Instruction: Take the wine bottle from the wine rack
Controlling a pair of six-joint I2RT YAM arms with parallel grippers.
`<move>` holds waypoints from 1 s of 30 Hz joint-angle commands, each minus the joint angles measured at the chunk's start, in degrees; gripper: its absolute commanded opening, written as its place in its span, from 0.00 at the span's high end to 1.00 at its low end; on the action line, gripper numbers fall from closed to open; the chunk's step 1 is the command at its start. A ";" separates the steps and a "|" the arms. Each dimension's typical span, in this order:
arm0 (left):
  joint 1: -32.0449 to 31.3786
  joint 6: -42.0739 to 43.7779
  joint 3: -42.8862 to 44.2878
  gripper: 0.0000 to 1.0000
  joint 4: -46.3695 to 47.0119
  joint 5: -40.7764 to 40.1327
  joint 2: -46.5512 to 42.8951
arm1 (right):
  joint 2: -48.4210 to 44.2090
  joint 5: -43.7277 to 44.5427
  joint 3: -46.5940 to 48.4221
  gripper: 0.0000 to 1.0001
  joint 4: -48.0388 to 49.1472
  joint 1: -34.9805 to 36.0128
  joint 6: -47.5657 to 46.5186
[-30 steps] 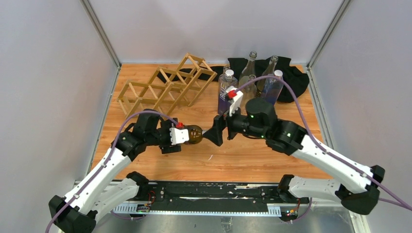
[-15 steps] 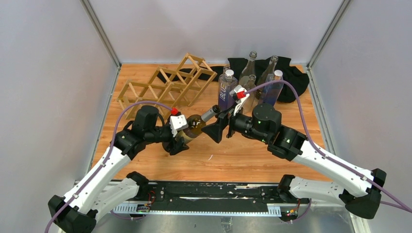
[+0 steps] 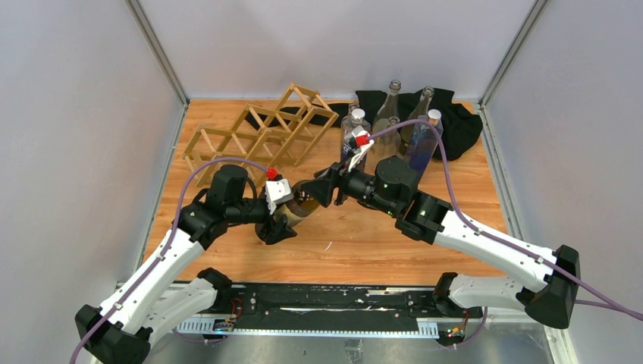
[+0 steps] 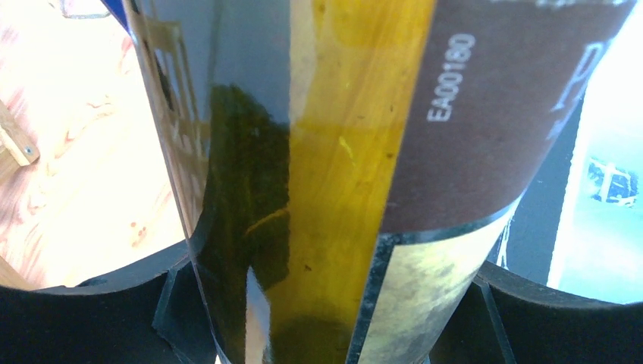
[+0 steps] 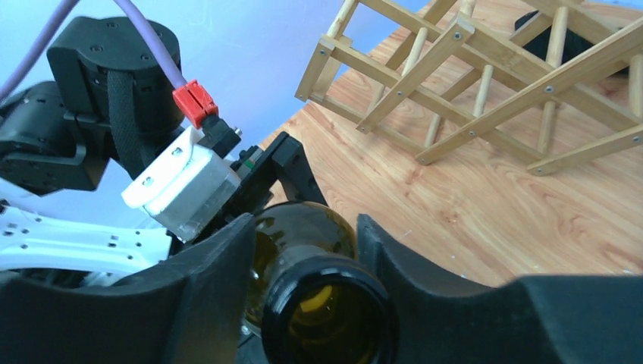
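My left pincer (image 4: 326, 311) is clamped around the body of the dark olive-green glass wine bottle (image 4: 334, 152), which tilts over the light wooden surface (image 3: 379, 243). My right pincer (image 5: 303, 227) straddles the bottle's neck; I cannot tell whether it grips. The pale wooden lattice wine rack (image 5: 460, 30) stands apart, farther back.

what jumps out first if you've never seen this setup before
Both arms meet at mid-table over one wine bottle. The left gripper is clamped on its amber glass body, and the right gripper has a finger on either side of the neck. At the back left, the wooden wine rack shows no bottle in its cells. A cluster of glass bottles stands at the back right by a black cloth.
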 commanded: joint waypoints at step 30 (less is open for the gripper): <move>15.29 4.72 5.88 0.00 -0.87 -14.27 4.15 | -9.18 21.23 2.24 1.00 -26.41 -7.08 -17.29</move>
